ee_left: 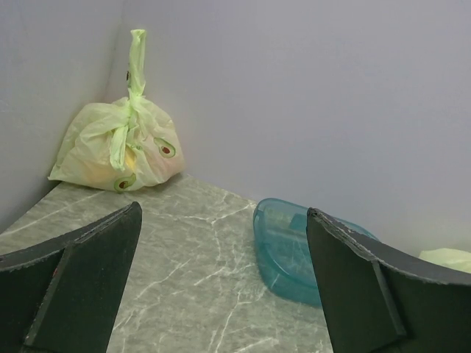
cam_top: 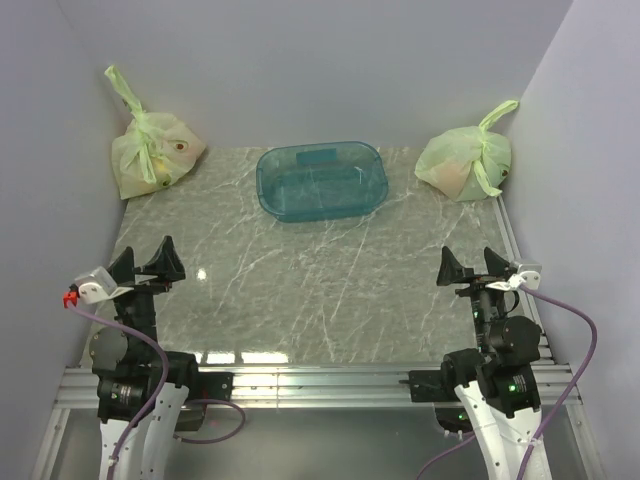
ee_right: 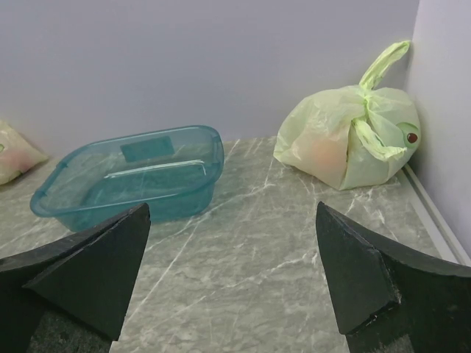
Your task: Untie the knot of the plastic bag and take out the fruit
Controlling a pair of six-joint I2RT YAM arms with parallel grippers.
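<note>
The plastic bag (cam_top: 155, 155) (ee_left: 118, 151), pale green and tied shut, sits in the far left corner against the walls. Its knot (cam_top: 137, 118) (ee_left: 135, 99) is a twisted green tie with a thin tail standing upright. The fruit shows only as a yellowish blur (ee_left: 131, 158) through the film. My left gripper (cam_top: 147, 262) (ee_left: 224, 213) hovers open near the left front, far short of the bag and holding nothing. Over at the right front my right gripper (cam_top: 470, 265) (ee_right: 232, 209) is open too, with only marbled tabletop between its fingers.
A teal translucent basin (cam_top: 320, 180) (ee_left: 287, 243) (ee_right: 132, 176) stands at the back centre. A second tied pale green bag (cam_top: 462, 163) (ee_right: 346, 143), pinkish-orange showing through it, sits in the far right corner. Lilac walls close the back and both sides.
</note>
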